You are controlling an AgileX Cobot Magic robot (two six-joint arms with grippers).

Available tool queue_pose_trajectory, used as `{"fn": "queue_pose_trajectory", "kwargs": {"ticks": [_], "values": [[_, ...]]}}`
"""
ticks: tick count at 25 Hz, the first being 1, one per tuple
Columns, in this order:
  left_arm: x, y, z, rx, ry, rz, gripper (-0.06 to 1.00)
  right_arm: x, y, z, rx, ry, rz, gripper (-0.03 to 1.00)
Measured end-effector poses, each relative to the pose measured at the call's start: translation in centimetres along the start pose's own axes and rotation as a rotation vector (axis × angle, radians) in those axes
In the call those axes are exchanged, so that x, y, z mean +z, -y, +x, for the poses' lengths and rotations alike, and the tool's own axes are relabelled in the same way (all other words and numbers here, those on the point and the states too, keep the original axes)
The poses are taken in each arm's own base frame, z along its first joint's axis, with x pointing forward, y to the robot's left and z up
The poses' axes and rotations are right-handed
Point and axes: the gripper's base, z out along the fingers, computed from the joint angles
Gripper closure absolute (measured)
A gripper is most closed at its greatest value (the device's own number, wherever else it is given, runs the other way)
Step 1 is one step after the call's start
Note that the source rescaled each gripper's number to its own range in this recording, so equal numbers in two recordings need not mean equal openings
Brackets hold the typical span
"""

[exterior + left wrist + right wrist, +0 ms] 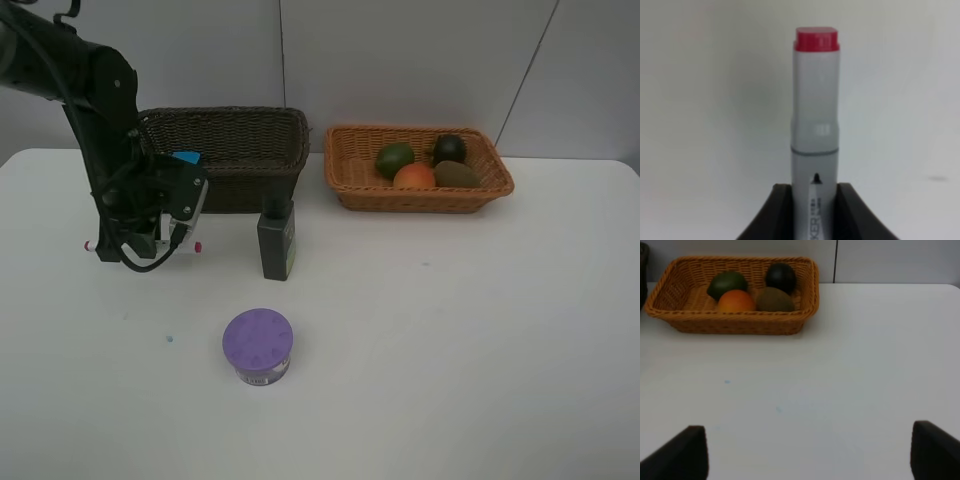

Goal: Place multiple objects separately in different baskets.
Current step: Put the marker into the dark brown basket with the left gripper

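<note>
Fruit is the finished part. In the exterior high view, at the upper right of the frame, the light orange basket holds the lime, the peach, the mangosteen and the kiwi, close together. At the upper left stands the dark brown basket. A blue eraser shows at its left front corner, partly behind my arm. I judge that it lies inside, but I am not sure. Just below this basket my left fingers hold the marker lying across, with a red end out at each side. I cannot tell whether it touches the tabletop. The bottle stands upright just in front of the dark basket, and the jar sits lower, near the middle, apart from everything.

In the left wrist view my left fingers are closed tight on the white barrel of the marker, and its red cap points to the top of the frame.

In the right wrist view my right fingers stand wide apart at the two lower corners, with nothing between them.

In my judgement more than half is done. The marker has to go into the dark basket, then the bottle and the jar.
</note>
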Motion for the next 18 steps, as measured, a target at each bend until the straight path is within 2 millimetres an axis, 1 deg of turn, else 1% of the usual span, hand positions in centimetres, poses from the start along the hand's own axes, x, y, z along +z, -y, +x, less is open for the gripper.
{"fn": "queue_pose_trajectory", "kwargs": {"ticks": [3, 6, 7, 11, 15, 18], "values": [[-3.4, 0.2, 0.3, -0.007, 0.016, -0.065, 0.92, 0.0, 0.0, 0.0, 0.000, 0.000, 0.000, 0.03], [-6.2, 0.2, 0.5, -0.037, 0.042, -0.153, 0.92, 0.0, 0.0, 0.0, 0.000, 0.000, 0.000, 0.03], [-6.8, 0.1, 0.5, -0.057, 0.054, -0.188, 0.92, 0.0, 0.0, 0.0, 0.000, 0.000, 0.000, 0.03], [-8.5, -1.6, 0.2, -0.233, 0.142, -0.351, 0.92, 0.0, 0.0, 0.0, 0.000, 0.000, 0.000, 0.03], [-9.8, -4.0, -0.5, -0.484, 0.286, -0.494, 0.92, 0.0, 0.0, 0.0, 0.000, 0.000, 0.000, 0.03], [-9.9, -5.9, -1.0, -0.652, 0.367, -0.521, 0.92, 0.0, 0.0, 0.0, 0.000, 0.000, 0.000, 0.03]]}}
